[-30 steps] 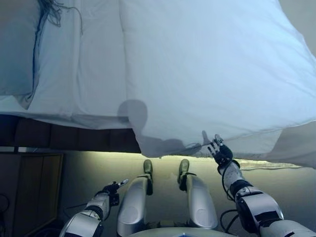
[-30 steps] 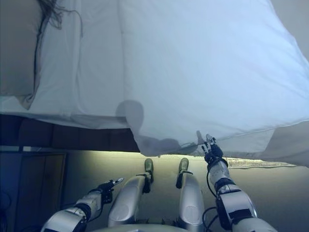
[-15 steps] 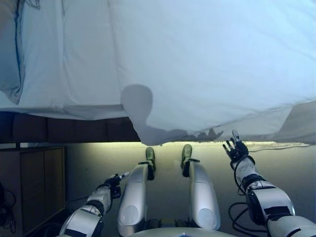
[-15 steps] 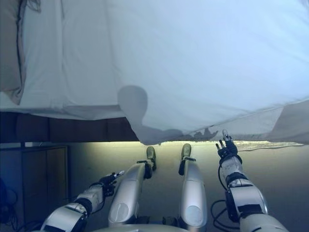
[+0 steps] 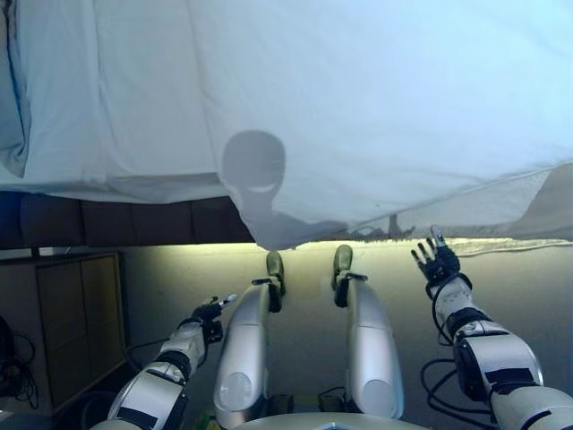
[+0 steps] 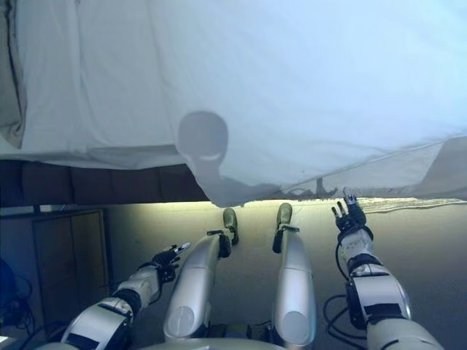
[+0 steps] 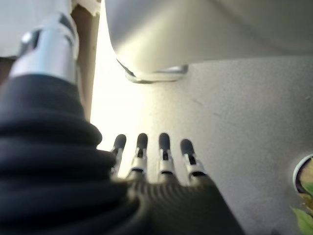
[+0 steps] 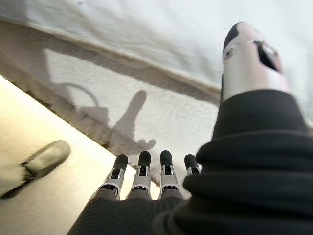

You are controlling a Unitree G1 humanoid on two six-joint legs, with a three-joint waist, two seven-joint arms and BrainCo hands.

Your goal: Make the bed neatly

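At nine o'clock in our head view we see a wooden cabinet [image 5: 76, 327] on the floor beside the dark bed frame [image 5: 116, 221]. Our left hand [image 5: 212, 312] hangs low at about seven o'clock, fingers straight and relaxed over bare floor, well apart from any bedding. The white duvet [image 5: 376, 116] fills the upper half, from ten round to two o'clock, its lower edge drooping over the bedside. At four o'clock our right hand [image 5: 438, 262] is raised, fingers spread and holding nothing, just below the duvet's hanging edge and not touching it.
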